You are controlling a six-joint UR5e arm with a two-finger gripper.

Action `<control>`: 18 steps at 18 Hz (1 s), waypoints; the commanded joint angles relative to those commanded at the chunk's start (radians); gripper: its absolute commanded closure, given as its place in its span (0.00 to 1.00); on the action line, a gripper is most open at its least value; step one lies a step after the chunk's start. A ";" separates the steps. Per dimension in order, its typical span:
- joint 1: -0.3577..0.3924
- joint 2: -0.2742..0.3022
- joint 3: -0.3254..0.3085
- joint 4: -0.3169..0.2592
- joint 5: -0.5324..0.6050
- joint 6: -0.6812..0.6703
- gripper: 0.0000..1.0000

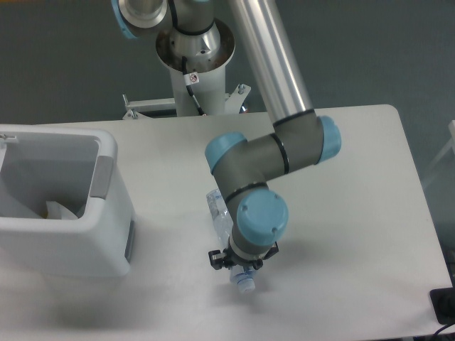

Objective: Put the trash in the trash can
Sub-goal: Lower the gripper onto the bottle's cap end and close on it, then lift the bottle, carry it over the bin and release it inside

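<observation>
The crushed clear bluish bottle (218, 213) lies under the arm's wrist, and its white cap (245, 284) pokes out toward the table's front edge. My gripper (239, 268) points straight down over the bottle's neck end. The wrist hides the fingers, so I cannot tell whether they are closed on the bottle. The large white trash can (106, 213) stands at the left of the table, with a grey panel on its right inner wall. A white crumpled piece (58, 210) lies inside it, probably the paper wrapper.
The arm's base column (193, 64) stands at the table's back edge. The table's front edge runs well below the bottle cap. A dark object (444, 305) sits at the front right corner.
</observation>
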 joint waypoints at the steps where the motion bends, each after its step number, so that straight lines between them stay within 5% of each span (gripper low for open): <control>1: 0.000 0.020 0.008 0.011 -0.026 0.000 0.66; 8: 0.005 0.088 0.144 0.107 -0.371 0.002 0.65; 12: 0.018 0.124 0.146 0.182 -0.540 0.003 0.65; 15: 0.026 0.163 0.135 0.299 -0.626 0.035 0.65; 18: 0.023 0.190 0.134 0.315 -0.709 0.078 0.65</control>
